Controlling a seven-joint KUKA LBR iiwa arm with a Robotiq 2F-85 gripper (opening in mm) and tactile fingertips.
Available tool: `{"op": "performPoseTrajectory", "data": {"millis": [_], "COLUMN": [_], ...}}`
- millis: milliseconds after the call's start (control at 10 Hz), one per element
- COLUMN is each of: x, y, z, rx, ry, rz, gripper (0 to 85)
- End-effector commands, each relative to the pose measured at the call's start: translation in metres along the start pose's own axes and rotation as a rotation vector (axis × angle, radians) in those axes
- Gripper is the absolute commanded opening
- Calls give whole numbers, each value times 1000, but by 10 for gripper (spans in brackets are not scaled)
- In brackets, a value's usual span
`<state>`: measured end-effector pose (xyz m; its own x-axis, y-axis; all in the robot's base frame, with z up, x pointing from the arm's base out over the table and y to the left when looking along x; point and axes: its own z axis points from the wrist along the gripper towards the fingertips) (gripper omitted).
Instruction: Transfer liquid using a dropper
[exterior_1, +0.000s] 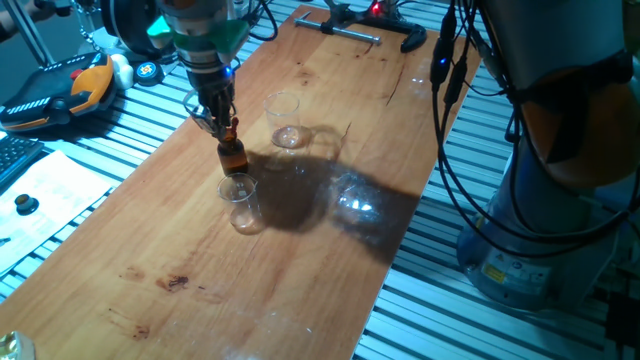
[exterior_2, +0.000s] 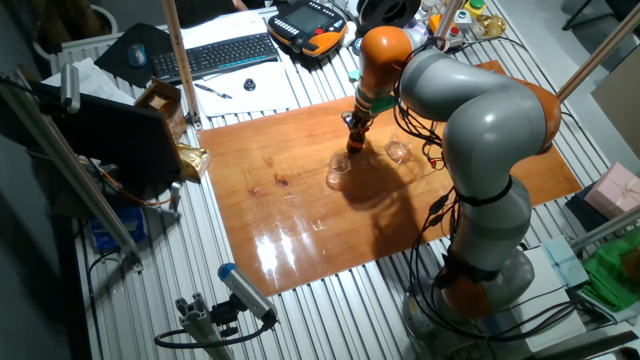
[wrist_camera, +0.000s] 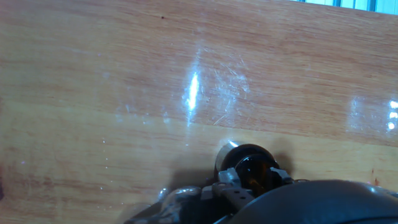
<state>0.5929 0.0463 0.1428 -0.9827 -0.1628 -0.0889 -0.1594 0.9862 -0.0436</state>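
a long wooden board with a shiny varnish (exterior_1: 330, 215) lies on a metal table with slats, and around it there are a keyboard, papers and an orange and black hand controller (exterior_1: 62, 88) at the far left of one fixed view. the one grey and orange robot arm (exterior_2: 470, 120) reaches down over the middle of the board, and its two-finger gripper (exterior_1: 216, 122) stands right above the small amber-brown glass bottle (exterior_1: 233, 156). beside the fingers a small reddish piece shows, which i judge to be the end of the thin clear glass dropper (exterior_1: 231, 127), with its tube going down into the bottle; the glass tube itself is too thin to see. the fingers stand apart around the top of the bottle, so the gripper does not pinch the dropper, and the hand view shows only the dark round mouth of the bottle between the fingers. the step in hand is, in my judgement, to take liquid from the bottle or to lift the dropper out of it. once the dropper is held, the next move calls for a straight lift up, so that the tube does not hit the neck and tip the bottle, and then a short move to the small clear glass beaker (exterior_1: 239, 197) just near of the bottle. i count one bottle, one dropper and two clear beakers: this near one and a taller one (exterior_1: 285, 118) to the far right.
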Motion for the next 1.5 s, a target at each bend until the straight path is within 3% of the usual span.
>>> {"op": "performPoseTrajectory", "data": {"millis": [0,400,700,900,1400], "x": [0,-5,-13,-11,-4], "y": [0,2,-12,-14,-16], "z": [1,-7,-15,-11,3], "rx": [1,12,21,39,38], "ry": [-4,4,14,14,11], "rz": [-1,-3,-30,-54,-72], "gripper": [327,330,333,333,320]}}
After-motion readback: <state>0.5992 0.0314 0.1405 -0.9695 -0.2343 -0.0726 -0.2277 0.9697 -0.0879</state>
